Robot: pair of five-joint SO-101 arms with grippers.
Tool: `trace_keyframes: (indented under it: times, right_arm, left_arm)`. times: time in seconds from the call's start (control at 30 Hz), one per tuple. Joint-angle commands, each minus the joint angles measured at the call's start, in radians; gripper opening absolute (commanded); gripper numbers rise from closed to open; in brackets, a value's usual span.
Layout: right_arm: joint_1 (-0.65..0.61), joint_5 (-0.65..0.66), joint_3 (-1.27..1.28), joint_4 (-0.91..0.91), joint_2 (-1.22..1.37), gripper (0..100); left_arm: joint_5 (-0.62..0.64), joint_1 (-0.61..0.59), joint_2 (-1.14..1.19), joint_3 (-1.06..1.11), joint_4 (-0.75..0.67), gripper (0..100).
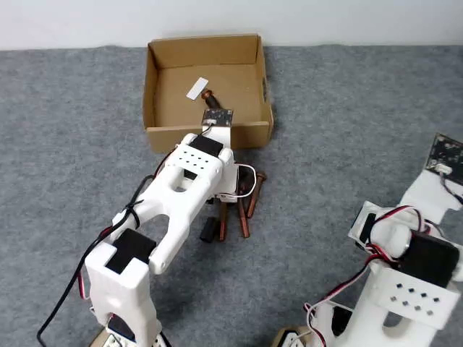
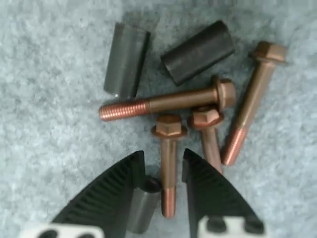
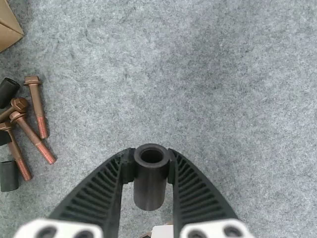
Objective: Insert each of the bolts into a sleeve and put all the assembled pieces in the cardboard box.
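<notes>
Left wrist view: left pincer released, jaws straddling bolt. Bolt's long axis ran parallel to jaws, head pointing away from pincer, shank tip between them. Other bolts and loose sleeves lay just beyond. Right pincer clenched on sleeve, bore open, well apart toward right edge of table. Left arm nearer pile. Cardboard box at far edge, one assembled piece inside.
</notes>
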Motion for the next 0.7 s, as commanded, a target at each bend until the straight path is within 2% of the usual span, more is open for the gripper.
trace_keyframes:
  times: [0.0, 0.47, 0.57, 0.67]
  right_arm:
    - [0.008, -0.011, -0.008, 0.033, -0.016, 0.9]
    - [0.008, -0.011, -0.006, 0.031, -0.016, 0.9]
    - [0.008, -0.011, -0.006, 0.031, -0.016, 0.9]
    - [0.008, -0.011, -0.006, 0.031, -0.016, 0.9]
  left_arm:
    - [-0.017, -0.006, -0.006, -0.036, -0.046, 12]
    - [-0.017, -0.006, 0.104, -0.038, -0.058, 12]
    - [-0.017, -0.008, 0.127, -0.039, -0.064, 9]
    - [-0.017, -0.008, 0.126, -0.039, -0.074, 0]
